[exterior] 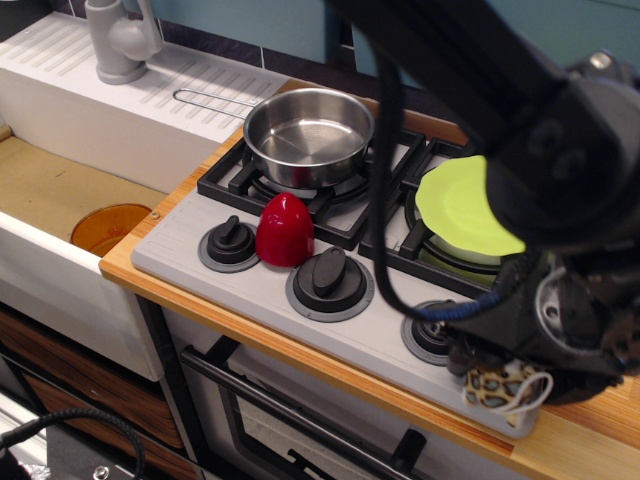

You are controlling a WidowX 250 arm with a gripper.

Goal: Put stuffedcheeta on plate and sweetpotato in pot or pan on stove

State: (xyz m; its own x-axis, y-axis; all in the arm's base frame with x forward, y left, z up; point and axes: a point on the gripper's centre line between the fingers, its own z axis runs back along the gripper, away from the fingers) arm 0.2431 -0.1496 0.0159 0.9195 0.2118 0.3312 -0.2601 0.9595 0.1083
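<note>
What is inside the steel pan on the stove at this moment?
The steel pan is empty; only its shiny bottom shows. The red sweet potato stands in front of it, between two knobs. The part of the pan's right edge behind the black cable is covered.

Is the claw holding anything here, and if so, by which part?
It cannot be told. The claw is down over the stuffedcheeta at the stove's front right corner, but the arm hides its fingertips; only the toy's lower part and string loop show.
</note>
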